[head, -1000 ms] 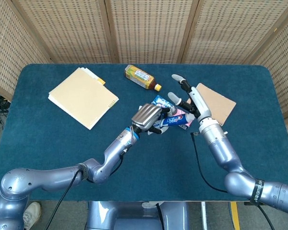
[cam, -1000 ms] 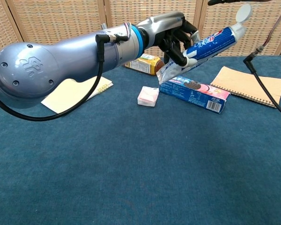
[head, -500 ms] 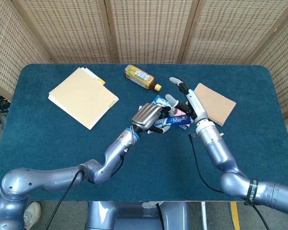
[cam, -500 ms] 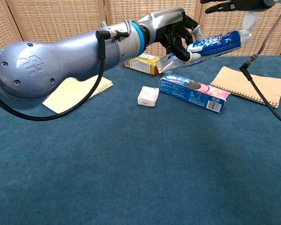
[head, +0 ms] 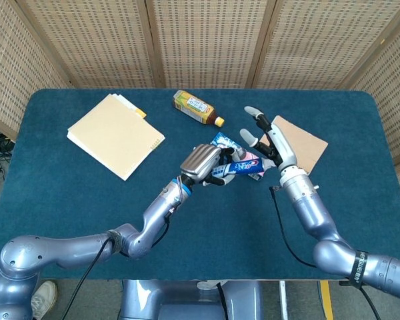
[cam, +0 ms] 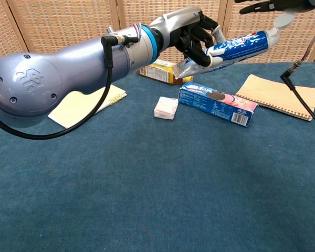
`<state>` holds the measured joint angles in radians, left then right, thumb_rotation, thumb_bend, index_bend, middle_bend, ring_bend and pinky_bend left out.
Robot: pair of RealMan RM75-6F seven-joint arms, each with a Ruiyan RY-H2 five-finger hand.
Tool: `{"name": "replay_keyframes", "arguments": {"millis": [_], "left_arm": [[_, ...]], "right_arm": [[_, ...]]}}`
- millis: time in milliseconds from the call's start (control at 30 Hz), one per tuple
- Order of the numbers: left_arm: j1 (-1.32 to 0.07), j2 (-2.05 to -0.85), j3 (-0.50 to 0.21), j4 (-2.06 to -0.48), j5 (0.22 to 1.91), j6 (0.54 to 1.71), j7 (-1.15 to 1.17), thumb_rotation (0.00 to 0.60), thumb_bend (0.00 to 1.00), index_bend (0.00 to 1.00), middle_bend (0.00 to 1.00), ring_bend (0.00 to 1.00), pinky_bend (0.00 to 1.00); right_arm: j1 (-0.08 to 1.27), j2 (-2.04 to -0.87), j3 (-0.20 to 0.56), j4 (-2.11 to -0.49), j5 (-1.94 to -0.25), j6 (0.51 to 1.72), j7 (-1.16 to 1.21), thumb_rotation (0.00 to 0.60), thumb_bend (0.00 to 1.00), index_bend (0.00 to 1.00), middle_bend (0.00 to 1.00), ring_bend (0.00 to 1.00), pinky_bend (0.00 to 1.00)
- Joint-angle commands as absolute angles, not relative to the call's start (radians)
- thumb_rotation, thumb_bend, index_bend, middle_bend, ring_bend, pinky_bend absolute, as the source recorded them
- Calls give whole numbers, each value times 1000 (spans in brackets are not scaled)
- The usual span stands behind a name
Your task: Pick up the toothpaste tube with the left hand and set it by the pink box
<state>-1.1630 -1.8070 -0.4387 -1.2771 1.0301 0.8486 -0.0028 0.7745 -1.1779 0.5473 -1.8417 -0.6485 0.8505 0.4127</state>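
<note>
Above the table: the left hand holds the toothpaste tube in the air, fingers wrapped round its crimped end.
Change: the tube's cap end has tipped slightly towards level; the lift looks complete.
Right hand: fingers spread, holding nothing, drawn slightly back from the tube.
Pink box: on the table, below and left of the tube; the carry remains.

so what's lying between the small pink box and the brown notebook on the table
In the chest view, a blue cookie box lies on the cloth between the small pink box and the brown notebook; the left hand holds the toothpaste tube above it.
</note>
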Motion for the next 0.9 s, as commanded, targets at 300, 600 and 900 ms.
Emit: {"name": "replay_keyframes", "arguments": {"millis": [300,600,900], "left_arm": [[-1144,-1810,-447,-1305,1046,870,-60,600,642,745,592,547,604],[-1125,-1797,-442,-1319,1061,881,-87,600,643,746,593,547,604],[-1121,-1798,-450,-1319,1061,886,-107,600,642,746,593,547,604]], "right_arm": [[749,-1177,564,-1832,-693,825,469,74,0,134,0,0,0],[736,-1170,567,-1824,-714,819,487,76,0,134,0,0,0],[729,-1171,564,-1825,-724,820,494,71,0,134,0,0,0]]}}
